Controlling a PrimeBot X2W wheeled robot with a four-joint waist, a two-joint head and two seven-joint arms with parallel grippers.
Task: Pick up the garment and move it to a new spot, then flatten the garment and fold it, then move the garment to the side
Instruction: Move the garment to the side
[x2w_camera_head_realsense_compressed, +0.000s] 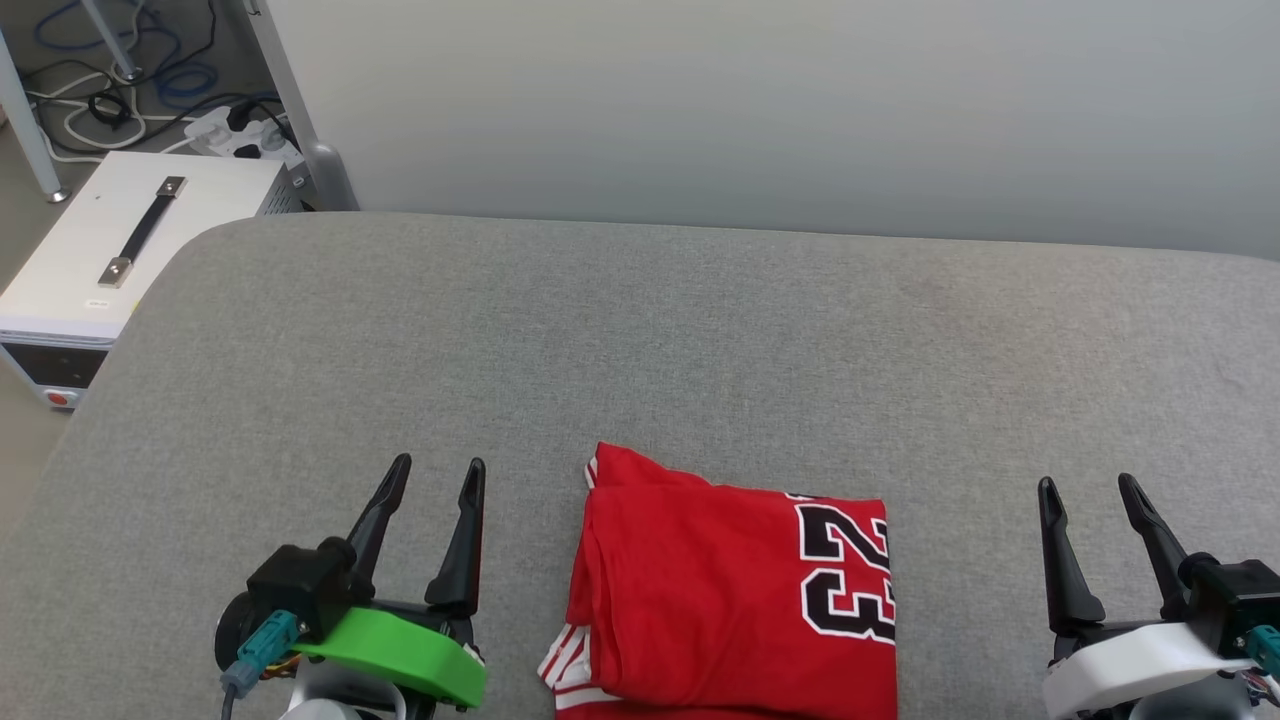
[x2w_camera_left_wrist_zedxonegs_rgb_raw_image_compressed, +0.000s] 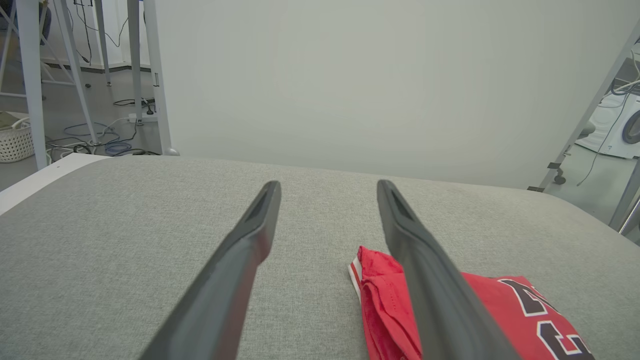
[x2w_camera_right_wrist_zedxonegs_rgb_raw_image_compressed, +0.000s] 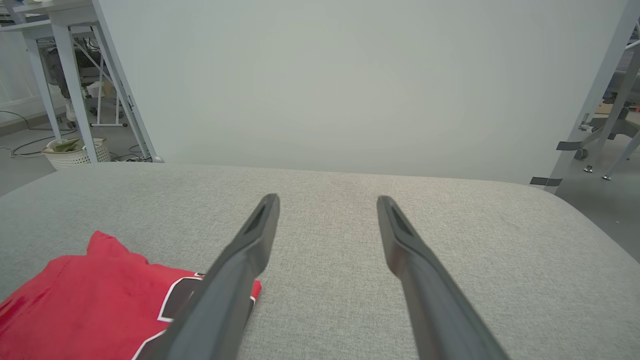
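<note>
Folded shirt (x2w_camera_head_realsense_compressed: 720, 590) flat on tabletop (x2w_camera_head_realsense_compressed: 640, 330) between left claw (x2w_camera_head_realsense_compressed: 440, 463) and right claw (x2w_camera_head_realsense_compressed: 1085, 481); both open and empty, presumably flanking for side move

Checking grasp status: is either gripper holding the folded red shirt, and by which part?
Nothing is held. The left gripper and right gripper are open and empty, either side of the folded red jersey T-shirt lying on the grey padded surface.
</note>
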